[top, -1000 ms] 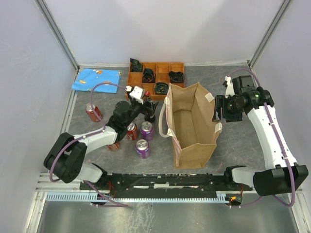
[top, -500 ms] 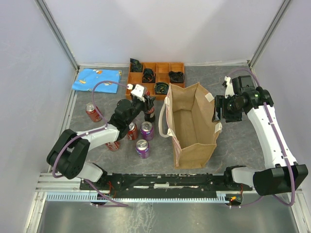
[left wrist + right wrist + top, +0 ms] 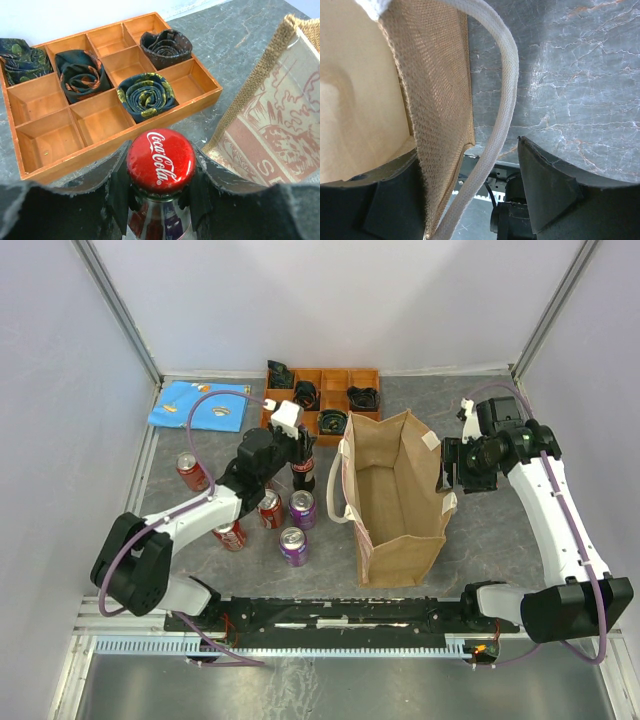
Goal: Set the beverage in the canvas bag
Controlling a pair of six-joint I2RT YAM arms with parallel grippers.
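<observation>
The beverage is a glass cola bottle (image 3: pixel 302 472) with a red cap (image 3: pixel 160 162), upright just left of the canvas bag (image 3: pixel 400 500). My left gripper (image 3: pixel 160 187) is shut on its neck right under the cap, one finger on each side. The tan bag stands open, and its red printed side (image 3: pixel 272 135) shows close on the right in the left wrist view. My right gripper (image 3: pixel 470 195) is open, straddling the bag's right wall (image 3: pixel 435 100) and whitish handle (image 3: pixel 502 100). One finger sits inside the bag and the other stands outside, apart from the handle.
An orange compartment tray (image 3: pixel 372 375) with rolled ties sits behind the bottle. Two purple cans (image 3: pixel 302 508) (image 3: pixel 293 545) and red cans (image 3: pixel 268 508) (image 3: pixel 191 471) stand left of the bag. A blue cloth (image 3: pixel 200 403) lies at the back left.
My left gripper has closed on the bottle's neck, and the left wrist has shifted slightly back with it. The right arm and the bag have not moved.
</observation>
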